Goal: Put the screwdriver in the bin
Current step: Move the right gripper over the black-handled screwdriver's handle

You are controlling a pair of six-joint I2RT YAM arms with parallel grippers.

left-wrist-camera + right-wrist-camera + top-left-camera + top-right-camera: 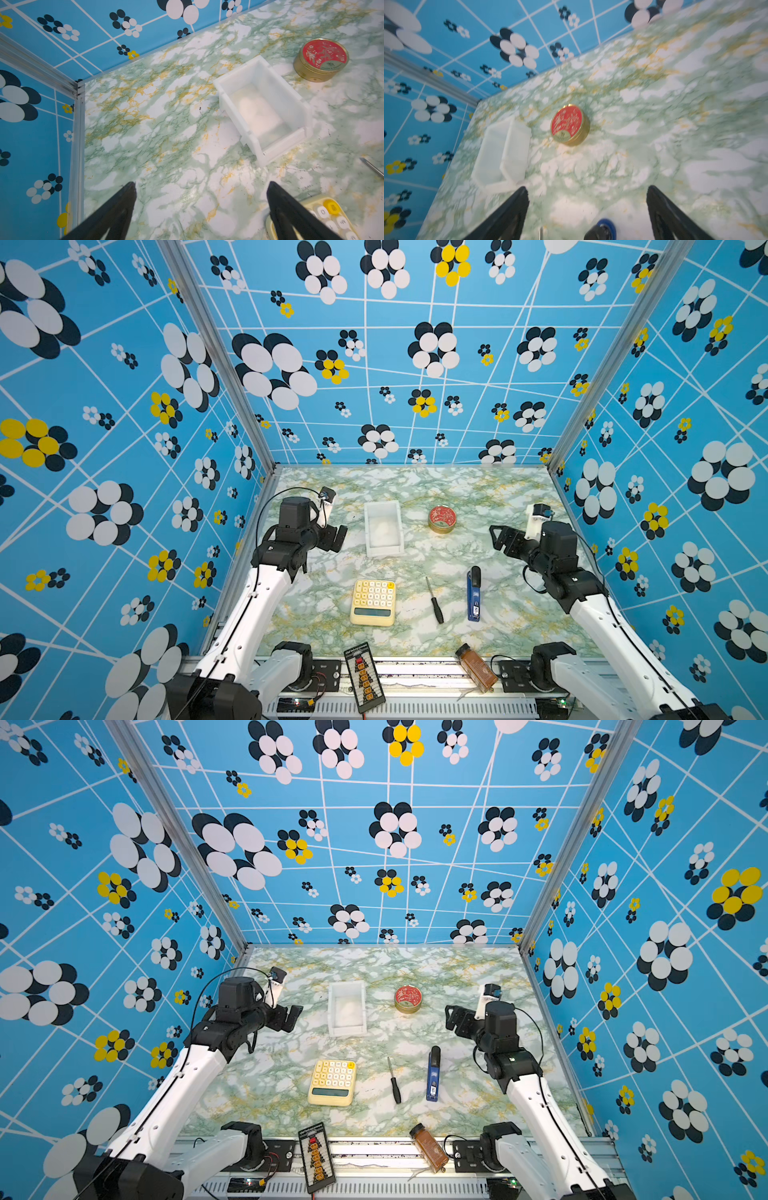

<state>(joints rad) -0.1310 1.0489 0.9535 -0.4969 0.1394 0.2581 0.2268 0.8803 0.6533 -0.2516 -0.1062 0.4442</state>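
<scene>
The screwdriver [434,600] lies on the worktop [498,497] between the yellow calculator [372,601] and the blue tool [473,593], well apart from the bin [384,551]. The left hand [201,184] and right hand [587,187] stand wide open, holding nothing.

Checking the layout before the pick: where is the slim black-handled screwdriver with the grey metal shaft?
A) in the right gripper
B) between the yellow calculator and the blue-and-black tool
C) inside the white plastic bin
B: the slim black-handled screwdriver lies flat between the yellow calculator and the blue-and-black tool.
</scene>
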